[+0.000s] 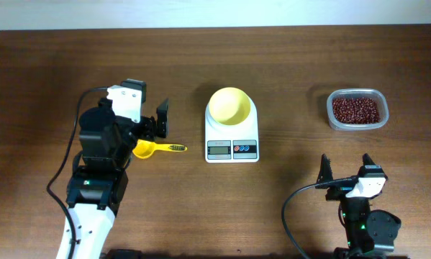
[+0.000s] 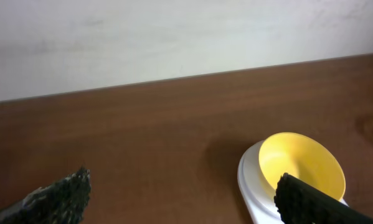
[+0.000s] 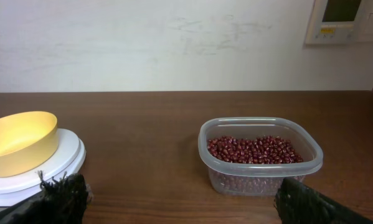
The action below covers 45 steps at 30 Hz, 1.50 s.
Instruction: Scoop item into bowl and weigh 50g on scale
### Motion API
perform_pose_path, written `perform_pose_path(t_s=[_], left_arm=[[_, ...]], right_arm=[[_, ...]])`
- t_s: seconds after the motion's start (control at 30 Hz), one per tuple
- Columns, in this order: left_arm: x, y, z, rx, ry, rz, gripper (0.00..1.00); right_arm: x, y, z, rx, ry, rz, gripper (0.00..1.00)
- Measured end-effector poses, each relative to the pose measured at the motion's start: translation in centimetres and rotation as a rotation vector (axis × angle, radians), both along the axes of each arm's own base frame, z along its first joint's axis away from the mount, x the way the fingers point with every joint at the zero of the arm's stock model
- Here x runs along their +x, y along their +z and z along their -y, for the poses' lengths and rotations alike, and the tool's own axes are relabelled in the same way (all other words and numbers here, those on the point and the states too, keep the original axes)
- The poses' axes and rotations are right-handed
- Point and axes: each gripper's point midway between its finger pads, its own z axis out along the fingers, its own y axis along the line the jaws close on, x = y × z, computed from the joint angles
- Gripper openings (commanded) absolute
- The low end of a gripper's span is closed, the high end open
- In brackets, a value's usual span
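The left tool (image 2: 183, 185) stands wide open, with only bare table (image 2: 142, 130) showing between its two dark fingers (image 2: 61, 194) and nothing gripped. Seen from above it sits at the left of the table, pointing toward the back wall. A yellow scoop (image 1: 157, 148) lies flat on the wood just beside it, the cup end tucked partly under the arm and the handle pointing at the scale; the tool has no grip on it.

The right tool (image 3: 180, 193) is also spread wide and holds nothing. It is near the front right of the table, well apart from everything.

The pale-yellow bowl (image 1: 229, 106) sits on the platform of the white scale at the middle of the table. The red-brown beans (image 3: 254, 149) fill the bottom of a clear plastic tub (image 3: 261, 171) that stands well apart, on the right side of the table
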Motion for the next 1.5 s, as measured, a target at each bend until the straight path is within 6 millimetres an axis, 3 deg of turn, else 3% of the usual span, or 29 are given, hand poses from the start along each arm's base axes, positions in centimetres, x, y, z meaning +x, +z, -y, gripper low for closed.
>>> perform_pose_path(t_s=[0.13, 0.27, 0.43, 0.57, 0.73, 0.77, 0.83, 0.9, 0.93, 1.0, 1.17, 1.37, 1.5], left_arm=[[0.8, 2.3, 0.0, -0.022, 0.006, 0.094, 0.99], [0.9, 2.0, -1.3, -0.078, 0.111, 0.073, 0.99], [-0.8, -2.5, -2.8, -0.2, 0.273, -0.148, 0.99], [-3.4, -6.3, -3.4, -0.339, 0.42, -0.354, 0.99], [-6.0, -8.7, -5.7, -0.443, 0.685, -0.463, 0.99], [-7.1, -8.4, -6.4, -0.409, 0.742, -0.509, 0.99], [-5.0, -1.9, -7.6, -0.422, 0.791, -0.392, 0.99], [-5.0, -0.4, -8.2, -0.38, 0.841, -0.462, 0.99], [-4.0, 0.2, -8.3, -0.353, 0.862, -0.508, 0.99], [-3.5, -0.6, -8.2, -0.295, 0.89, -0.632, 0.99], [-3.5, -1.3, -7.0, -0.323, 0.848, -0.701, 0.99], [0.8, 0.8, -6.2, -0.425, 0.779, -0.547, 0.99], [1.5, 1.3, -6.2, -0.465, 0.786, -0.512, 0.97]], right_arm=[[0.0, 0.0, 0.0, 0.0, 0.0, 0.0, 0.99], [0.0, 0.0, 0.0, 0.0, 0.0, 0.0, 0.99], [0.0, 0.0, 0.0, 0.0, 0.0, 0.0, 0.99], [0.0, 0.0, 0.0, 0.0, 0.0, 0.0, 0.99], [0.0, 0.0, 0.0, 0.0, 0.0, 0.0, 0.99], [0.0, 0.0, 0.0, 0.0, 0.0, 0.0, 0.99], [0.0, 0.0, 0.0, 0.001, 0.0, 0.0, 0.98], [0.0, 0.0, 0.0, 0.0, 0.0, 0.0, 0.99], [0.0, 0.0, 0.0, 0.0, 0.0, 0.0, 0.99], [0.0, 0.0, 0.0, 0.0, 0.0, 0.0, 0.99], [0.0, 0.0, 0.0, 0.0, 0.0, 0.0, 0.99], [0.0, 0.0, 0.0, 0.0, 0.0, 0.0, 0.99], [0.0, 0.0, 0.0, 0.0, 0.0, 0.0, 0.99]])
